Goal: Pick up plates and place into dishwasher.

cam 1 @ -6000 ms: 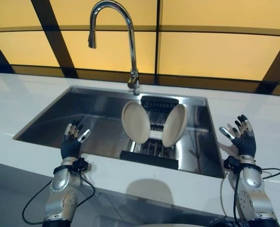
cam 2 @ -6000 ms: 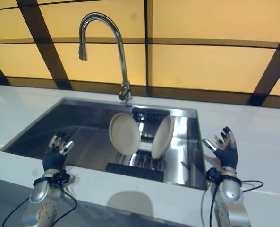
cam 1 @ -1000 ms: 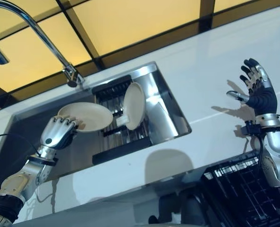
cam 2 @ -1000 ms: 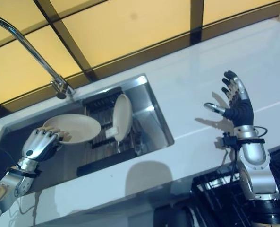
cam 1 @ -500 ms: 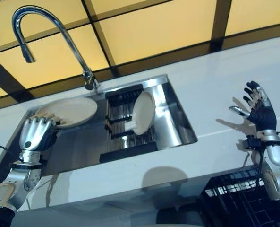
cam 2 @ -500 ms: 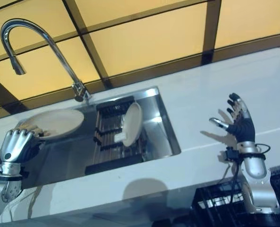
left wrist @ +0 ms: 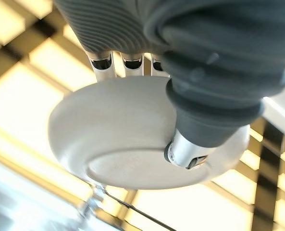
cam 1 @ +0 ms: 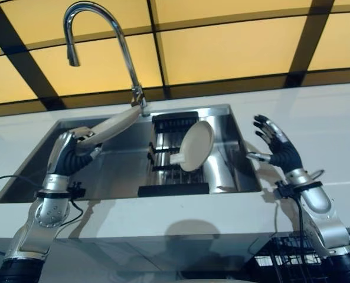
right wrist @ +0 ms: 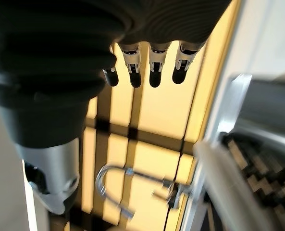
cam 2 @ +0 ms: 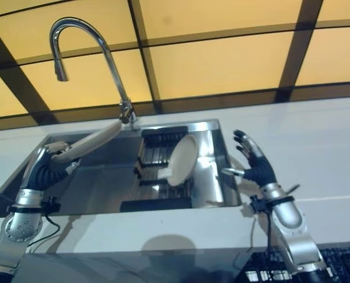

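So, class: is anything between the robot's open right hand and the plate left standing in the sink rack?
Nothing visible. The right hand hovers open above the sink's right rim, and the plate leans in the rack beside it, with open space between them.

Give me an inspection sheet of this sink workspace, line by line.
Surface: white counter around a steel sink.
Job's things: one plate in the left hand; another plate upright in the black rack in the sink.
Clutter: nothing seen.
Hands: left hand curled on its plate; right hand open over the counter by the sink.
Cables: black ones along both arms.
Surroundings: faucet, yellow wall panels, black crate below.
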### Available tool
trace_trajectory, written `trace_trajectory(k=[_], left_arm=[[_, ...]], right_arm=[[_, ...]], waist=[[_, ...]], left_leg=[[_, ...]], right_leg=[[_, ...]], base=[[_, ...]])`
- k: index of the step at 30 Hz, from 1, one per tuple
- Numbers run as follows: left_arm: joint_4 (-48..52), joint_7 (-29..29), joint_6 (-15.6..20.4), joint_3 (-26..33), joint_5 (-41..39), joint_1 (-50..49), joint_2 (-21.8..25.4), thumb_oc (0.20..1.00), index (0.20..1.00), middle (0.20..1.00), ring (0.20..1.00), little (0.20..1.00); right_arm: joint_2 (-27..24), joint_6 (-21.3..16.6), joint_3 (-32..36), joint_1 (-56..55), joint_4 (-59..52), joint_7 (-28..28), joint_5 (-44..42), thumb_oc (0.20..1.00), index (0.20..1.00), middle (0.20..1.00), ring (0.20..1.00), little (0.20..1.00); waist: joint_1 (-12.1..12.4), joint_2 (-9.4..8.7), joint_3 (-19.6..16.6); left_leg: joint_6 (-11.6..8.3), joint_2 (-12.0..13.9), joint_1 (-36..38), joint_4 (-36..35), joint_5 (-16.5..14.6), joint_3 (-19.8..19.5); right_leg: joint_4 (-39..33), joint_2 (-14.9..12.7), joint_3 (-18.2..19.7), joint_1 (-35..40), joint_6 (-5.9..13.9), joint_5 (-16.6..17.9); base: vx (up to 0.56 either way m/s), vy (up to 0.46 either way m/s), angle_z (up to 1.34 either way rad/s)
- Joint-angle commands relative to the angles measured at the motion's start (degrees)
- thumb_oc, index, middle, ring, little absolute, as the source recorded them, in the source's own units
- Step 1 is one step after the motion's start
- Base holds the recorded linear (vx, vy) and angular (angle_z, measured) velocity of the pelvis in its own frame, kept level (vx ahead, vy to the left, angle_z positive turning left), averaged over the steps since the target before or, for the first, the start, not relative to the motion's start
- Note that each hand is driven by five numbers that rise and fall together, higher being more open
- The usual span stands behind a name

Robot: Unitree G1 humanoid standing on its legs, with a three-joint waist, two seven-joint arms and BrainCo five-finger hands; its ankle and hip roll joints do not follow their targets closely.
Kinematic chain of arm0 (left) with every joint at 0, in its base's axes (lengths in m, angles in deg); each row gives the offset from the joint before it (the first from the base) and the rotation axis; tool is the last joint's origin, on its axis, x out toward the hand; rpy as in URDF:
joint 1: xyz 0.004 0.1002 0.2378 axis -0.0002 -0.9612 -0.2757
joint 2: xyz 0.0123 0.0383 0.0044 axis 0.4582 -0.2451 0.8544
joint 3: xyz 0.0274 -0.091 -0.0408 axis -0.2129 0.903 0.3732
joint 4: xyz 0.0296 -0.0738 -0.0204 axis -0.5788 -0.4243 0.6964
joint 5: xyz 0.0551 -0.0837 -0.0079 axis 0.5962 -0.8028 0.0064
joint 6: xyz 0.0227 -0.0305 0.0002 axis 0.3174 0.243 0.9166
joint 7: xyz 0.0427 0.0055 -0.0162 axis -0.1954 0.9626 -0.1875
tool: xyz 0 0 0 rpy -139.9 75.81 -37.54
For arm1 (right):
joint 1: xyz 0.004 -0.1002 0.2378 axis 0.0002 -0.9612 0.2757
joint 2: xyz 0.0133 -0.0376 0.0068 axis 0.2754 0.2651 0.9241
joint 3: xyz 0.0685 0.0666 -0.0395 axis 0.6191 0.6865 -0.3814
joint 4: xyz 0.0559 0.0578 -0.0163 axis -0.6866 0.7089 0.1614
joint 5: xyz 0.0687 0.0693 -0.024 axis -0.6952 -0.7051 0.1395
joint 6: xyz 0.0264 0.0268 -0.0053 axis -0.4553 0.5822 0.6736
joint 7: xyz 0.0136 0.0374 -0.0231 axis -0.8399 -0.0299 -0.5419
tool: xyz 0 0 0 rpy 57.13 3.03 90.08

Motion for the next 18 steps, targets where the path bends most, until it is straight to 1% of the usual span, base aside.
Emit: trace_trajectory(k=[1,2,7,9,10,11,13,15,18], left_arm=[[4.9,-10.9,2.5,-1.2,-10.3,5.6,3.0,0.2,0.2,0.2,0.2,0.2],[5.6,-14.0,1.4,-2.0,-12.7,6.0,2.9,0.2,0.2,0.2,0.2,0.2],[6.3,-23.3,-1.0,-3.7,-18.7,7.3,2.7,0.2,0.2,0.2,0.2,0.2],[6.6,-24.7,-0.9,-3.9,-18.1,7.5,2.9,0.2,0.2,0.2,0.2,0.2],[6.6,-24.8,-0.1,-4.0,-16.8,7.5,3.2,0.2,0.2,0.2,0.2,0.2],[6.6,-25.9,0.3,-4.8,-15.7,8.0,4.8,0.2,0.2,0.2,0.2,0.2],[7.1,-28.3,0.0,-5.2,-16.5,8.2,5.7,0.2,0.2,0.2,0.2,0.2],[7.2,-30.9,0.5,-5.7,-16.7,8.6,6.7,0.2,0.2,0.2,0.2,0.2],[8.0,-33.3,0.1,-7.3,-17.3,10.3,7.8,0.2,0.2,0.2,0.2,0.2]], right_arm=[[-0.9,-4.4,-0.3,4.9,-4.0,-2.2,1.5,1.0,1.0,1.0,1.0,1.0],[-1.6,-4.3,-0.5,5.1,-4.4,-2.9,1.7,1.0,1.0,1.0,1.0,1.0],[-2.8,-3.8,-1.5,6.1,-5.1,-4.3,1.8,1.0,1.0,1.0,1.0,1.0],[-2.8,-3.5,-1.7,6.3,-5.3,-4.5,2.0,1.0,1.0,1.0,1.0,1.0],[-3.0,-3.4,-1.7,6.4,-5.4,-4.7,1.9,1.0,1.0,1.0,1.0,1.0],[-4.0,-2.7,-1.7,6.7,-5.8,-5.0,1.1,1.0,1.0,1.0,1.0,1.0],[-4.6,-2.2,-1.9,6.8,-6.0,-5.0,0.8,1.0,1.0,1.0,1.0,1.0],[-5.1,-1.8,-2.2,7.3,-5.7,-5.1,0.4,1.0,1.0,1.0,1.0,1.0],[-5.5,-1.2,-2.9,7.9,-6.0,-6.1,0.1,1.0,1.0,1.0,1.0,1.0]], waist=[[0.9,-3.85,-2.2],[1.0,-3.99,-2.3],[1.3,-4.18,-2.6],[1.3,-4.17,-2.6],[1.3,-4.12,-2.6],[1.1,-4.11,-2.8],[1.2,-4.1,-2.9],[1.2,-4.01,-2.9],[1.0,-3.93,-3.1]], left_leg=[[1.68,-2.3,-0.7,0.0,-5.5,-3.1],[1.69,-2.3,-0.6,-0.2,-5.4,-3.2],[1.84,-2.4,-0.4,-0.5,-5.2,-3.0],[1.92,-2.4,-0.3,-0.5,-5.2,-3.0],[1.96,-2.5,-0.3,-0.6,-5.2,-3.0],[2.05,-2.6,-0.3,-0.7,-5.2,-2.9],[2.14,-2.7,-0.4,-0.5,-5.2,-2.8],[2.24,-2.8,-0.4,-0.4,-5.3,-2.6],[2.45,-3.0,-0.3,-0.5,-5.3,-2.6]], right_leg=[[-7.2,-1.7,-2.6,3.3,3.72,0.4],[-7.4,-1.7,-2.7,3.6,3.71,0.4],[-7.9,-1.7,-3.1,4.1,3.67,0.6],[-7.9,-1.7,-3.1,4.2,3.65,0.6],[-8.0,-1.7,-3.0,4.2,3.64,0.6],[-8.2,-1.8,-2.9,4.4,3.73,0.6],[-8.3,-1.9,-2.9,4.5,3.73,0.7],[-8.3,-1.9,-2.7,4.5,3.79,0.7],[-8.4,-2.0,-2.5,4.7,3.93,0.9]], base=[[-0.03,-0.023,0.06],[-0.03,-0.014,0.1],[-0.04,0.001,0.04],[-0.03,0.008,0.04],[-0.04,0.025,0.02],[-0.03,0.029,0.0],[-0.02,0.016,0.0],[0.0,0.0,0.0],[0.0,0.011,0.0]])
